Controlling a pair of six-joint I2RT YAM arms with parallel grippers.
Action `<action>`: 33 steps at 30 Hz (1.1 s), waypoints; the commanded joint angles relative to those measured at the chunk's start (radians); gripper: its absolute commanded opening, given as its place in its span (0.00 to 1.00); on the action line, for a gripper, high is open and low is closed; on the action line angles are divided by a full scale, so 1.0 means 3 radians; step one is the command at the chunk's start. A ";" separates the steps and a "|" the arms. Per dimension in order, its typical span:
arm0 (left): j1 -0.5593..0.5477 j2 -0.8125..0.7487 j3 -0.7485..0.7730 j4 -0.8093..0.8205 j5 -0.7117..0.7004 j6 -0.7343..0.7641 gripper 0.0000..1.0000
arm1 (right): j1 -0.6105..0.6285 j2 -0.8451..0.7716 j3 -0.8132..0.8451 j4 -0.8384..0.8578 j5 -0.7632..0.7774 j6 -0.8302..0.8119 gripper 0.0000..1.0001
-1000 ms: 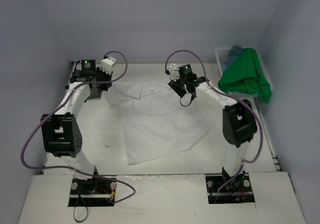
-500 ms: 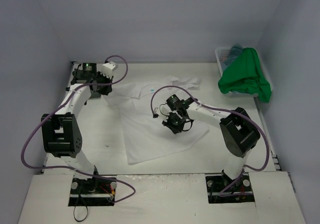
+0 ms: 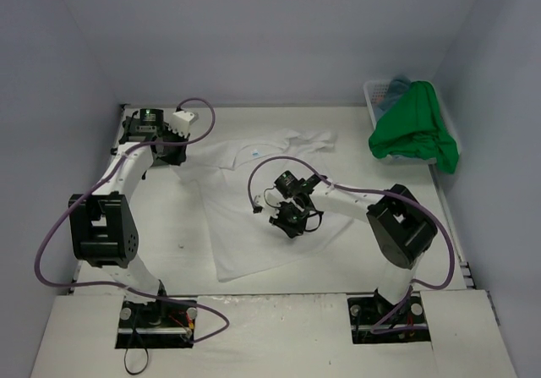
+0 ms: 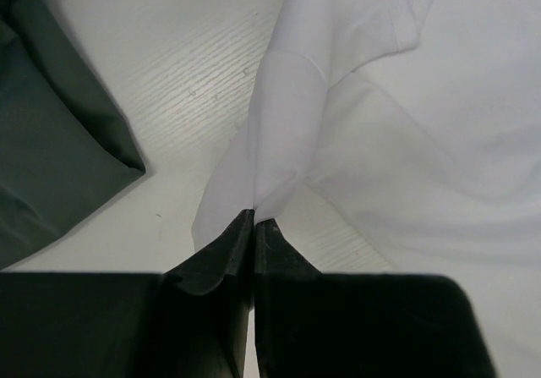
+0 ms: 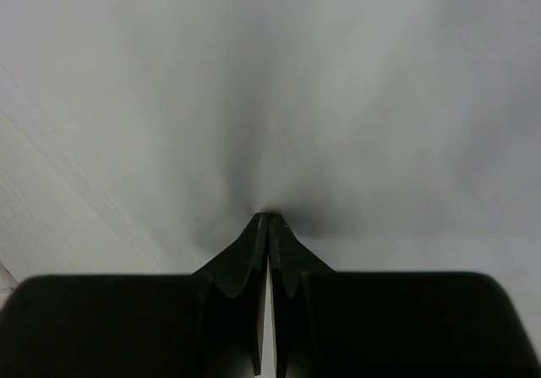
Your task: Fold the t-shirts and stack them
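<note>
A white t-shirt (image 3: 254, 209) lies spread out in the middle of the table, collar toward the back. My left gripper (image 3: 176, 156) is shut on the edge of its left sleeve (image 4: 283, 116), the cloth drawn into the jaws (image 4: 254, 215). My right gripper (image 3: 286, 223) points down on the shirt's middle and is shut, with the white cloth (image 5: 279, 99) puckered in at its tips (image 5: 268, 216). A dark grey-green t-shirt (image 4: 51, 150) lies just left of the left gripper. A bright green t-shirt (image 3: 416, 128) hangs over the basket, with teal-blue cloth (image 3: 396, 84) behind it.
A white lattice basket (image 3: 373, 97) stands at the back right corner against the wall. The shirt's right sleeve (image 3: 314, 139) lies rumpled toward the back. Walls close the table on the left, back and right.
My right arm swung from the shirt's back right shoulder down to its middle and its jaws shut there. The right sleeve now lies loose at the back. The left gripper kept its hold.
</note>
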 commanded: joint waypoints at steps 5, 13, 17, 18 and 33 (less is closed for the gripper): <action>0.0023 -0.0104 -0.0033 -0.0089 -0.0102 0.0052 0.00 | -0.0257 0.0095 -0.0306 -0.0120 0.0464 -0.0140 0.00; 0.0197 -0.0232 -0.0360 -0.0273 -0.0189 0.0196 0.00 | -0.1283 0.0371 -0.0164 -0.0115 0.1038 -0.0503 0.00; 0.0248 -0.0324 -0.0564 -0.0543 -0.0072 0.0257 0.00 | -0.1800 0.0636 0.0300 -0.0115 0.1140 -0.0672 0.00; 0.0248 -0.0349 -0.0610 -0.0595 -0.0026 0.0252 0.00 | -0.1882 0.0713 0.0408 -0.0115 0.1181 -0.0693 0.00; 0.0243 -0.0738 -0.0954 -0.0943 0.0736 0.0017 0.00 | -0.1961 0.0193 0.0819 -0.0120 0.0384 -0.0443 0.40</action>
